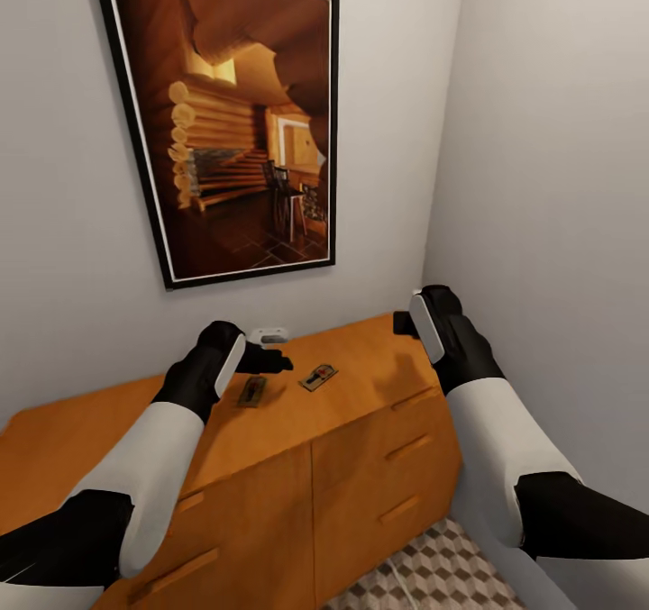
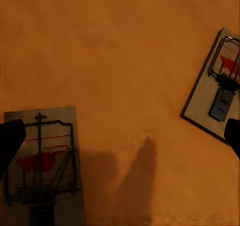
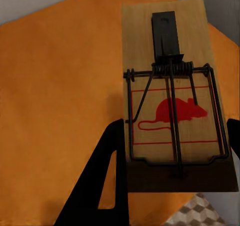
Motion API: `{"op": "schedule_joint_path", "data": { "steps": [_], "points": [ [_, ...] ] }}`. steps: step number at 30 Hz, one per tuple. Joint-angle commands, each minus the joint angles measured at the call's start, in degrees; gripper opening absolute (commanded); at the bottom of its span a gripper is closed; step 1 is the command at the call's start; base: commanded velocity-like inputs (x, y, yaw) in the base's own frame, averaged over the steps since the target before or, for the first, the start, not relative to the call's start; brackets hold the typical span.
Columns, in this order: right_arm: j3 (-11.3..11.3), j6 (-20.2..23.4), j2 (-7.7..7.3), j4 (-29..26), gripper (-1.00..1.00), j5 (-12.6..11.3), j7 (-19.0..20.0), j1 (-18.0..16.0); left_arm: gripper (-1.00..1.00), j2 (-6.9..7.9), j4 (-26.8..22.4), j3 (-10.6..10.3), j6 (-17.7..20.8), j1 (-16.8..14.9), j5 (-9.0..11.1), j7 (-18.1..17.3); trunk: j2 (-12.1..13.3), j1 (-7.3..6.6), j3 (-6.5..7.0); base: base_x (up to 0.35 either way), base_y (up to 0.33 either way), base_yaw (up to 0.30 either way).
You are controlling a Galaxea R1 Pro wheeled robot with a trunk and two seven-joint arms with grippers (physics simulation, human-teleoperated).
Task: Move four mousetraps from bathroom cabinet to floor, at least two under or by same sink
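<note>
Atop the orange cabinet (image 1: 361,385), two mousetraps (image 1: 318,377) lie flat just ahead of the left end effector (image 1: 270,359), its fingers spread apart, long axes angled differently; the right end effector (image 3: 170,186) appears clamped on a third mousetrap (image 3: 172,105).

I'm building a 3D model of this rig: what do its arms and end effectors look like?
Both arms have smooth white rounded forearm shells with black joint sections toward the elbow. The wrists are glossy black, each carrying a pale grey-white oval panel. The left end effector and right end effector have black fingers, flat and wedge-shaped with a cut-out slot. No cables or markings show.
</note>
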Motion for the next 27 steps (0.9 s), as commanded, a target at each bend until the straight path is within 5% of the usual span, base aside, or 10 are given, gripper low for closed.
{"op": "schedule_joint_path", "data": {
  "steps": [1,16,27],
  "points": [
    [0.1,0.1,-0.03,0.0,-1.00,-0.6,-0.7,0.0,1.00,0.05,0.0,-0.1,0.2,0.0,0.2,0.1,0.0,-0.03,-0.07,-0.187,0.000,0.000],
    [0.1,0.1,-0.19,0.5,-1.00,-0.7,-0.7,0.0,1.00,3.51,2.0,-0.1,0.0,0.0,-0.1,0.2,0.0,-0.03,-0.07,-0.033,0.000,0.000],
    [0.1,0.1,-0.22,0.5,-1.00,-0.9,-0.7,0.0,1.00,4.11,1.9,-0.2,-0.1,0.0,-0.5,0.4,0.0,-0.03,-0.07,0.000,0.000,0.000]
  ]
}}
